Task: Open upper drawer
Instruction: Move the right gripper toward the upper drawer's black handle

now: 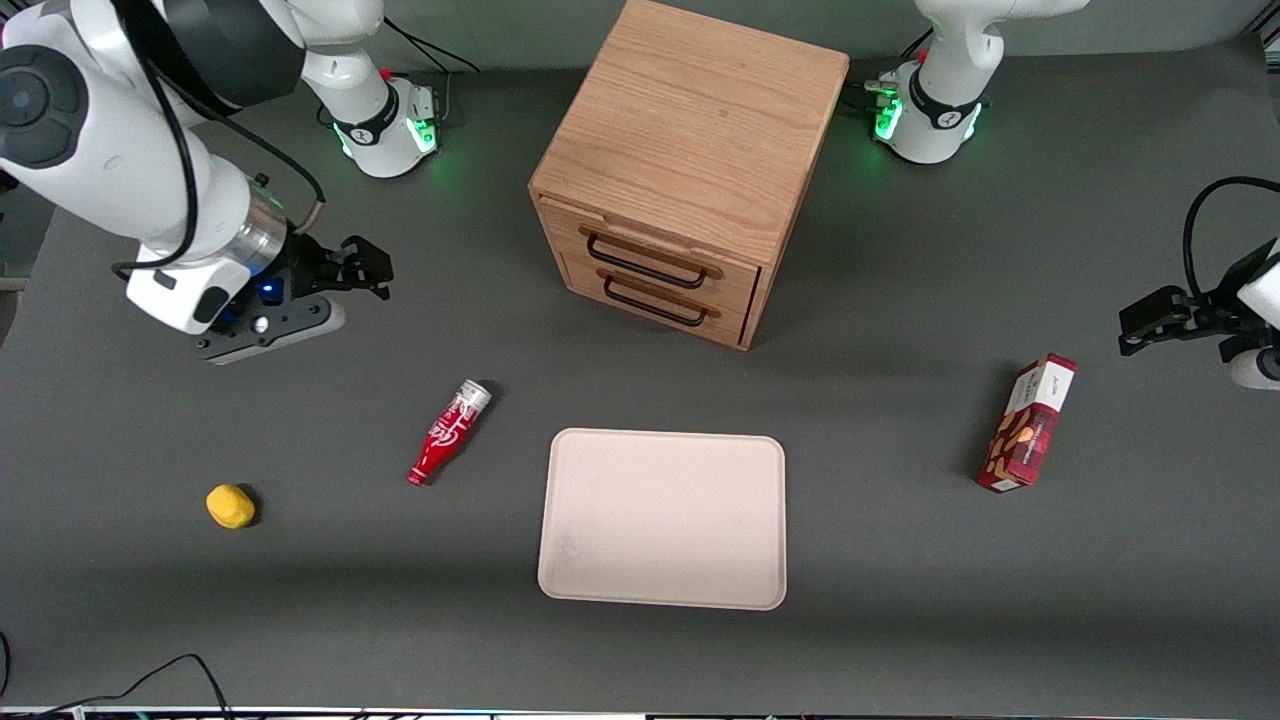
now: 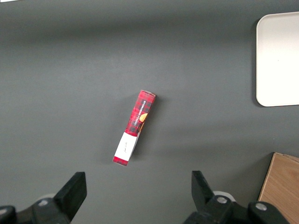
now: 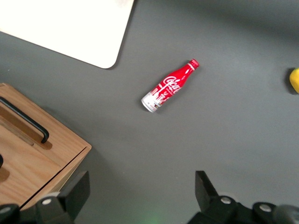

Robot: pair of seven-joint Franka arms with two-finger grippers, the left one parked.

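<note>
Nearest my front camera I see a smooth cream rounded-rectangle tray [image 1: 662, 520] flat on the matte dark grey tabletop [image 1: 900, 560], with a small yellow rounded lump [image 1: 230, 506] toward the working arm's end and a glossy red metal bottle [image 1: 449, 432] lying on its side between them. Farther from the camera, the black two-finger gripper [image 3: 140, 198] hovers with fingers spread wide, holding nothing. Farthest stands the oak-grain cabinet [image 1: 690, 130]; its upper drawer [image 1: 655, 252], black wire handle, sits shut above the lower drawer [image 1: 655, 302].
</note>
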